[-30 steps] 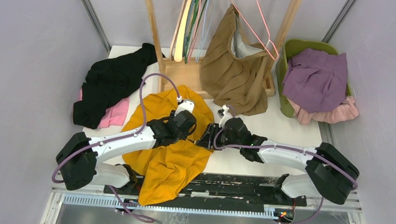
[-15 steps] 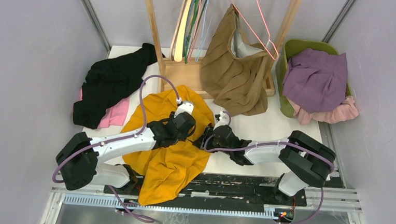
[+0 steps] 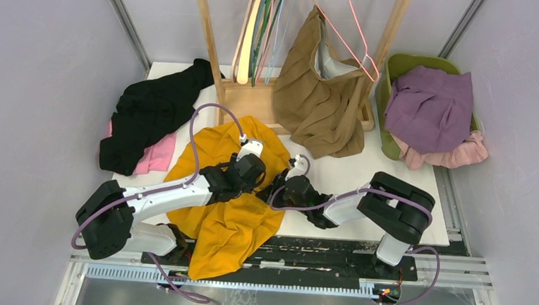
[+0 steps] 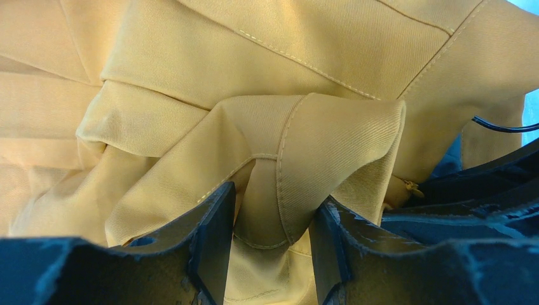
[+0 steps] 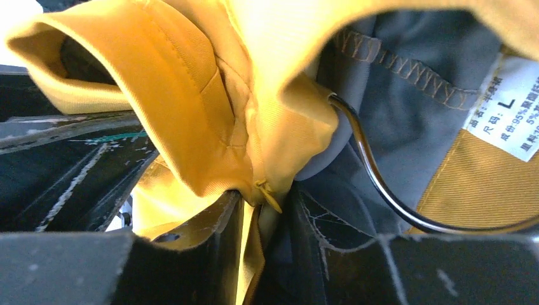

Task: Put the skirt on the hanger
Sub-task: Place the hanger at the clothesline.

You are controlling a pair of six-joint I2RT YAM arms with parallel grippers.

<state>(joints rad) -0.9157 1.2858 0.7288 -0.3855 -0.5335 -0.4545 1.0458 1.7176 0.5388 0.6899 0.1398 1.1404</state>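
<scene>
The left gripper pinches a raised fold of the mustard skirt between its fingers. Just beside it, the right gripper is closing on the waistband by the zipper pull, with grey lining and a size label showing. The skirt lies toward the near edge of the table, left of middle, its lower end hanging over that edge. At the far edge, hangers hang on a wooden rack.

A lab robot cell: plain lilac-grey partition walls box in a white counter, black metal mounting rail along its near edge.
</scene>
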